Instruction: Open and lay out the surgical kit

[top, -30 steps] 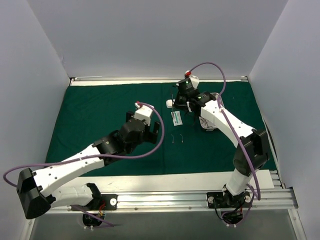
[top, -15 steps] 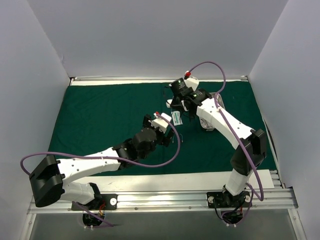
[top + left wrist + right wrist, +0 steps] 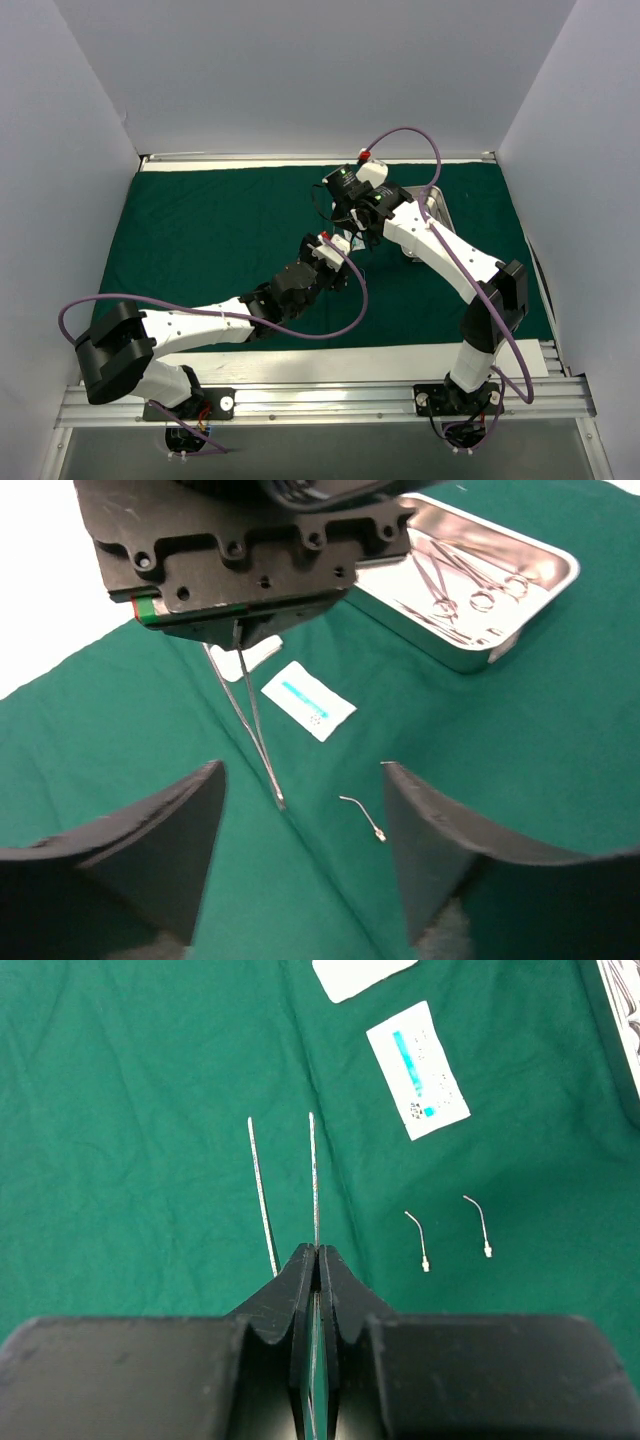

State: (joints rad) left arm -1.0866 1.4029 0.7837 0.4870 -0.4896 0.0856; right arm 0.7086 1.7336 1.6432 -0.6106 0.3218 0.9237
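Green drape [image 3: 200, 230], likely tabletop [image 3: 370, 362] beneath, pale walls [image 3: 300, 70]

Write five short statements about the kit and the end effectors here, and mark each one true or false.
1. The right end effector is shut on the tweezers. True.
2. The steel tray is empty. False: scissor-like instruments lie in it.
3. The packet lies in the tray. False: it lies on the green cloth, outside the tray.
4. Two curved tips lie on the cloth. True.
5. The left end effector grips the packet. False: it is open and holds nothing.
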